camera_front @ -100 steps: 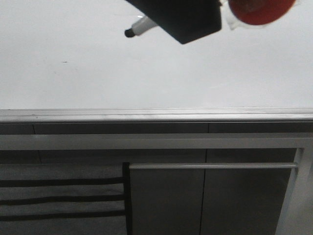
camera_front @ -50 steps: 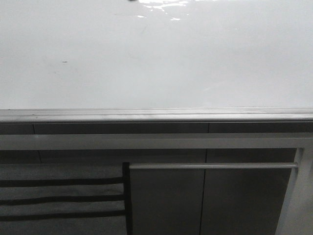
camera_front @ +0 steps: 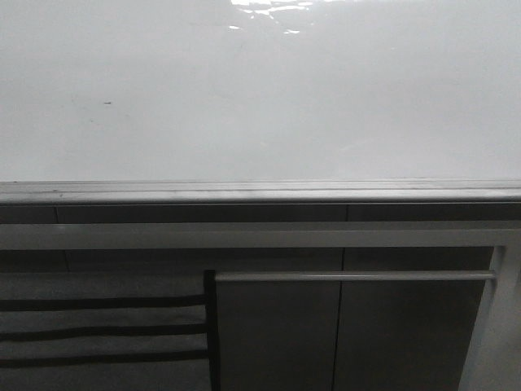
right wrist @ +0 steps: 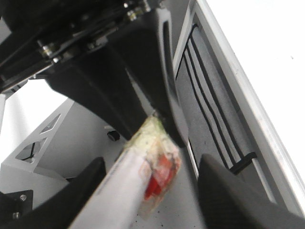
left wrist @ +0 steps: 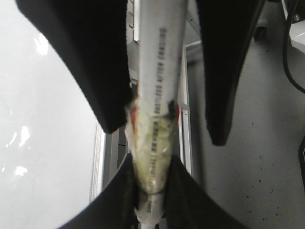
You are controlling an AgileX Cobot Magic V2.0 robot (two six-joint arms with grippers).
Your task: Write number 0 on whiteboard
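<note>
End effector, left: clamped on 1 white marker; light, stiff, slick barrel, probably best gripped at the taped middle. Right end effector: 1 taped white tube between its fingers, grip impossible to judge. 1 whiteboard, rigid and glossy; no number 0 in sight.
</note>
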